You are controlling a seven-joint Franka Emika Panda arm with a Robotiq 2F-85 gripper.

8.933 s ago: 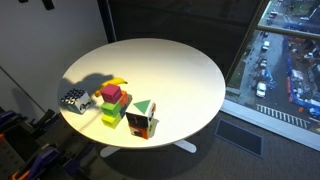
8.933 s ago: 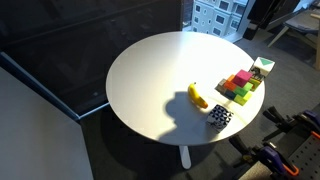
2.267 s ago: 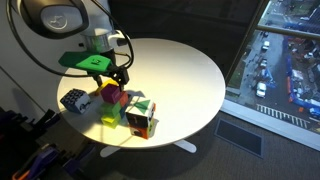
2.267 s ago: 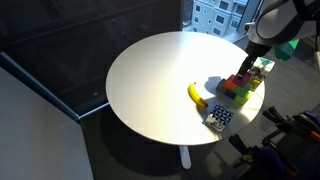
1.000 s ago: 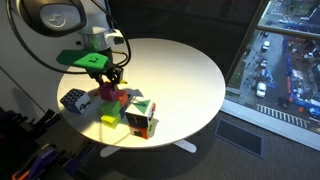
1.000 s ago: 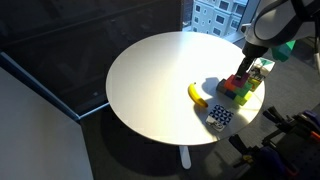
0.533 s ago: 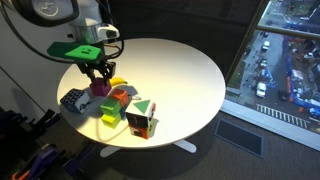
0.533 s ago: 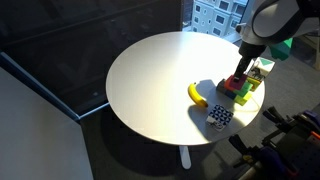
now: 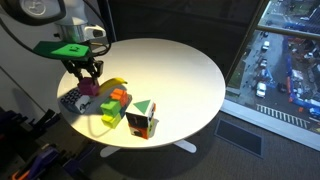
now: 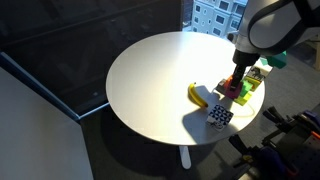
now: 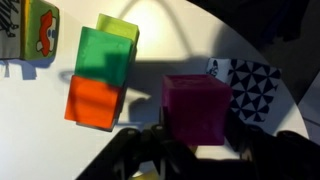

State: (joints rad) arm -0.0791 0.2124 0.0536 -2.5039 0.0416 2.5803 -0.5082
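My gripper (image 9: 88,78) (image 10: 238,76) is shut on a magenta cube (image 9: 89,89) (image 11: 196,108) and holds it well above the round white table (image 9: 170,70). The wrist view shows the cube between the dark fingers (image 11: 150,142), beside a black-and-white patterned cube (image 11: 250,88) (image 9: 72,100). To the other side lie an orange block (image 11: 93,102), a green block (image 11: 104,55) and a yellow-green block (image 11: 120,28), touching each other. In an exterior view the held cube (image 10: 235,87) hangs beside that block group (image 10: 246,92).
A yellow banana (image 9: 118,82) (image 10: 197,95) lies close behind the blocks. A picture cube with a green triangle (image 9: 141,118) (image 11: 28,30) stands near the table's front edge. The table edge (image 10: 150,125) and a window with a street far below (image 9: 280,60) border the area.
The gripper has carried the magenta cube off the block group, sideways toward the patterned cube and higher. The orange block that lay under it now shows.
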